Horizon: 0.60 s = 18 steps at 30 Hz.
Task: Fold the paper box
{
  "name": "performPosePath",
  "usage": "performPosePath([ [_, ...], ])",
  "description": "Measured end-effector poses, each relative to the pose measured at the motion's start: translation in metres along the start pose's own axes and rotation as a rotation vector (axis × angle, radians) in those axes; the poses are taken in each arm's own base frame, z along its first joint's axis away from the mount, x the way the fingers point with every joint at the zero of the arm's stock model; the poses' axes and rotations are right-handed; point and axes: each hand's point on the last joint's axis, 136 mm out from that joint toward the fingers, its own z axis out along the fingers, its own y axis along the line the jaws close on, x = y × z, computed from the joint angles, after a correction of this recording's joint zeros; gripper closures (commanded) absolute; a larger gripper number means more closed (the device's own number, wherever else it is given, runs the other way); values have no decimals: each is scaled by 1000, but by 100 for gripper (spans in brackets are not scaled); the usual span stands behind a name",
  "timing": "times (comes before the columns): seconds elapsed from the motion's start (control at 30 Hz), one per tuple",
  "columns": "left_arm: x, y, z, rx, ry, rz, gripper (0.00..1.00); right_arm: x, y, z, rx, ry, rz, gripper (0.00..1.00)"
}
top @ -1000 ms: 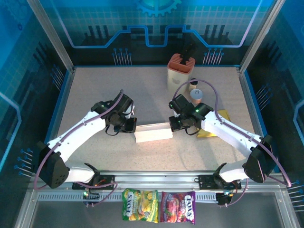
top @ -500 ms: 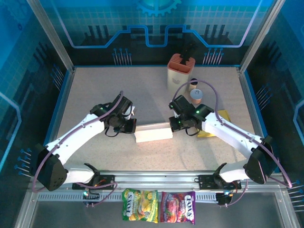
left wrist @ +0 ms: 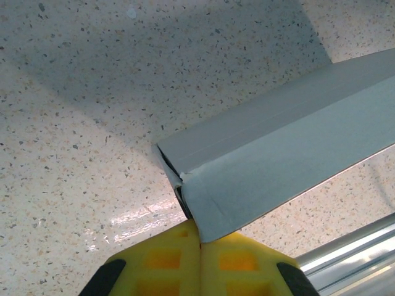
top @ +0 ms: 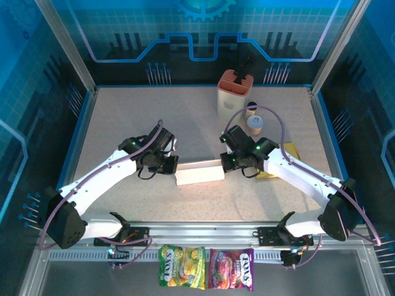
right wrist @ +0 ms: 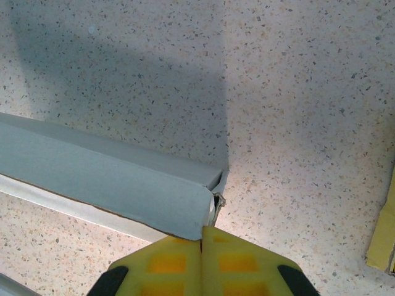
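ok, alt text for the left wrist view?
The left hand, its yellow fingers shut, pinches the corner of an end flap of a white paper box that runs up and to the right across a speckled table. A metal rail crosses the lower right corner.

Bright overhead light, sharp focus; soft shadows and slight glare on the table [left wrist: 62,185].

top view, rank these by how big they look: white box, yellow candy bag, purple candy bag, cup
1. yellow candy bag and purple candy bag, about equal
2. white box
3. cup
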Motion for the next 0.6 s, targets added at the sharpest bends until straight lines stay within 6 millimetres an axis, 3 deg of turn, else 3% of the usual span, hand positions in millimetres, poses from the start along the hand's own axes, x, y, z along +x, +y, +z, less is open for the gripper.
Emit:
performPosePath([
  [0.27, 4, 0, -1, -43, -26, 21, 100, 15, 5, -4, -69, 60, 78, 63],
  [0.6, 5, 1, -2, -76, -46, 16, 100, 7, -3, -32, -215, 36, 343, 47],
])
